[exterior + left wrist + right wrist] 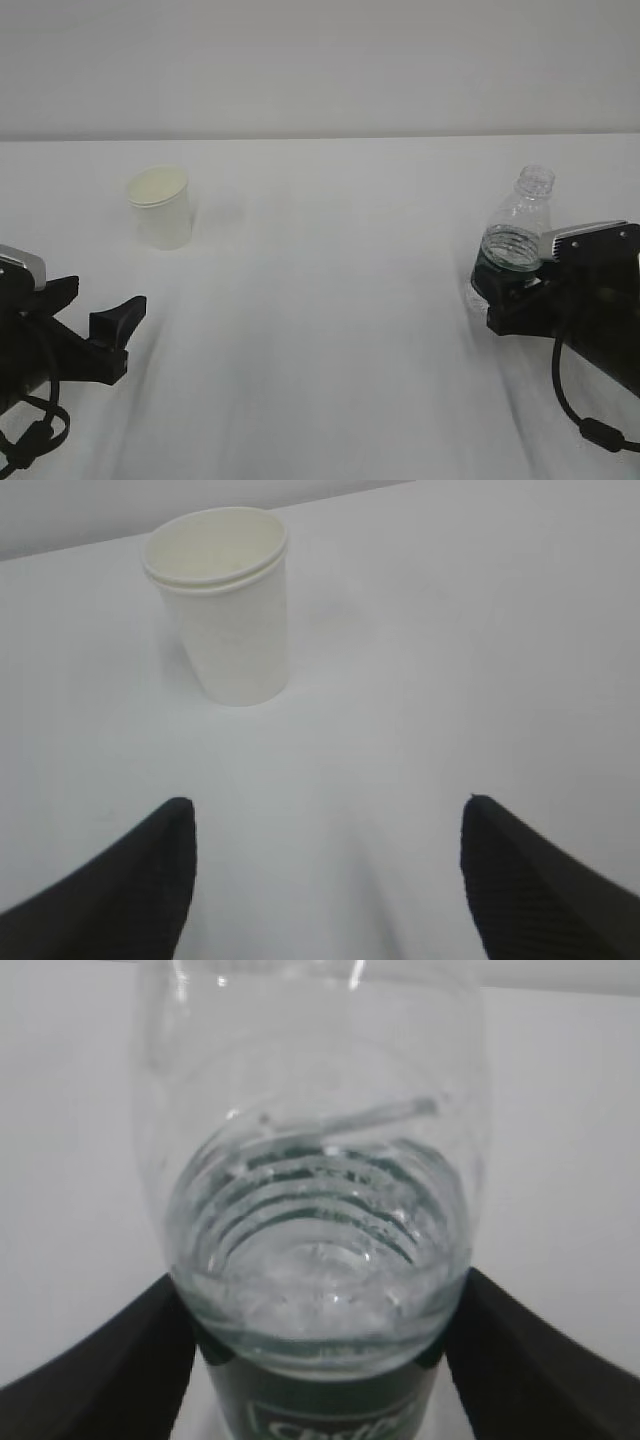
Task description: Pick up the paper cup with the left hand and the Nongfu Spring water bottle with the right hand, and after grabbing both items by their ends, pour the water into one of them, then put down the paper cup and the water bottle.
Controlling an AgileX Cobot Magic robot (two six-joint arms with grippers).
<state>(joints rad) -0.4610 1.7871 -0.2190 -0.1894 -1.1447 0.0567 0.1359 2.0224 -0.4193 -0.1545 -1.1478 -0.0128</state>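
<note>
Exterior view shows a plain white tabletop (pixel 320 330) running back to a pale wall, with a wide bare stretch across the middle between the two arms. The paper cup (pixel 160 205) stands upright toward the back left, well clear of the near edge and with free room on every side. The left claw (pixel 105 320) sits low at the front left, its fingers pointing toward the cup but well apart from it, spread wide with nothing between them. From the left wrist view the cup (pixel 225 605) stands ahead and a little left of the gap between the two dark fingers (pixel 120 890), bare tabletop all around it.

At the right side the water bottle (pixel 515 235) stands upright, its capless neck up, close to the right edge of the picture. The right claw (pixel 500 290) reaches in from the right, level with the tabletop, and its jaws sit on either side of the bottle's lower body at the green band. In the right wrist view the bottle (pixel 320 1220) fills the space between the fingers (pixel 110 1370), which lie against or just beside its sides; whether they press on it I cannot tell. Water (pixel 320 1300) shows through the ribbed wall
</note>
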